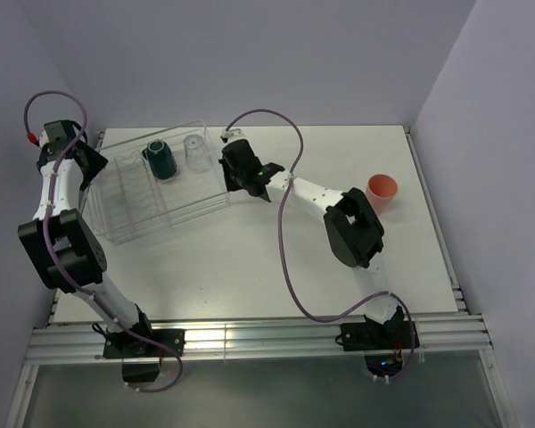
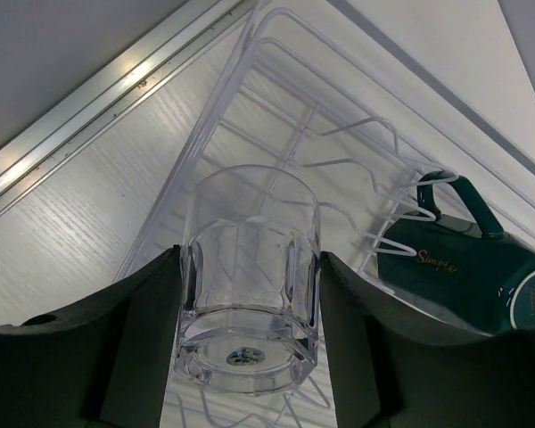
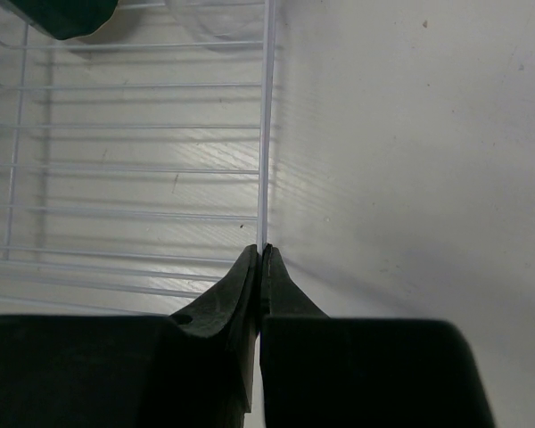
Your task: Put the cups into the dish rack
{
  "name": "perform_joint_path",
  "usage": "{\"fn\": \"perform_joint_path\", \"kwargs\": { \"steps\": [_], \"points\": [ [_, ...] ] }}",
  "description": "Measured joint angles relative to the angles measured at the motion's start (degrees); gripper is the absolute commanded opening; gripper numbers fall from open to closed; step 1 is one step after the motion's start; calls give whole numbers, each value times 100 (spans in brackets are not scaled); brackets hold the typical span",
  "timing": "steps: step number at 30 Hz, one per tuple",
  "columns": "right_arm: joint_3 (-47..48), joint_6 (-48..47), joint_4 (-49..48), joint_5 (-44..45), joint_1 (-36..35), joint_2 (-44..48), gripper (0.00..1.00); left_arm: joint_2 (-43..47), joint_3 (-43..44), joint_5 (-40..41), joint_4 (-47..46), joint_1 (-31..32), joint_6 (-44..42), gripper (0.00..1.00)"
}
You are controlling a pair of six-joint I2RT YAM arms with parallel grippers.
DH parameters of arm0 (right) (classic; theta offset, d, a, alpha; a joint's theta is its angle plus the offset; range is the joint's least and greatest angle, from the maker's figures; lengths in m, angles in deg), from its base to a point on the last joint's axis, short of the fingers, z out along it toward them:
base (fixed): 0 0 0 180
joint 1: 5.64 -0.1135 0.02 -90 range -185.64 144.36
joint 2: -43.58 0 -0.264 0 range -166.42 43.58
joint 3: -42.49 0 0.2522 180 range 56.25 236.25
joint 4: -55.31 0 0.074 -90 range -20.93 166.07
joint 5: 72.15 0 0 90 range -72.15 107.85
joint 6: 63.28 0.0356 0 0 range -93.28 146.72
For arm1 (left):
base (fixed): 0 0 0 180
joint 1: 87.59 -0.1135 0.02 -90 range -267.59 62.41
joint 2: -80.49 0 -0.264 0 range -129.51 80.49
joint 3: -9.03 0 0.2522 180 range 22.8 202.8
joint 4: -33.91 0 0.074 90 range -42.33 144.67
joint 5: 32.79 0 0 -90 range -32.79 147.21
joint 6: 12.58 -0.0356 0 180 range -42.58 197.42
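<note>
From above, the left gripper (image 1: 82,160) hovers at the far left end of the dish rack (image 1: 125,227), while the right gripper (image 1: 234,169) sits against the rack's opposite end; a dark green mug (image 1: 160,160) and a clear tumbler (image 1: 195,152) stand inside between the two, and a salmon-pink cup (image 1: 382,193) waits on the table (image 1: 250,276), well to the right of the right gripper and untouched. The left wrist camera shows another clear tumbler (image 2: 248,285) pinched across its walls between the two black fingers (image 2: 134,348), poised over the rack's wire floor with the green mug lying just to the gripper's right. The tumbler looks light, rigid and slick, so a grip across the thick lower body seems safer than one at the thin rim. The right wrist camera shows that gripper's fingers (image 3: 241,294) pressed together on the rack's thin side wall (image 3: 266,134), apparently steadying it; the rack looks light and somewhat flexible, likely to slide if released.
</note>
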Motion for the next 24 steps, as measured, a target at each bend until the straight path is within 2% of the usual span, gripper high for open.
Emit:
{"fn": "perform_joint_path", "kwargs": {
  "steps": [6,21,24],
  "points": [
    [-299,4,-79,15,37,195,0,-278,286,7,107,175,0,0],
    [-632,0,-153,-17,125,426,0,-901,374,-55,212,221,-4,0],
    [-632,0,-155,-37,129,426,4,-1051,400,-155,229,223,-4,0]
  ]
}}
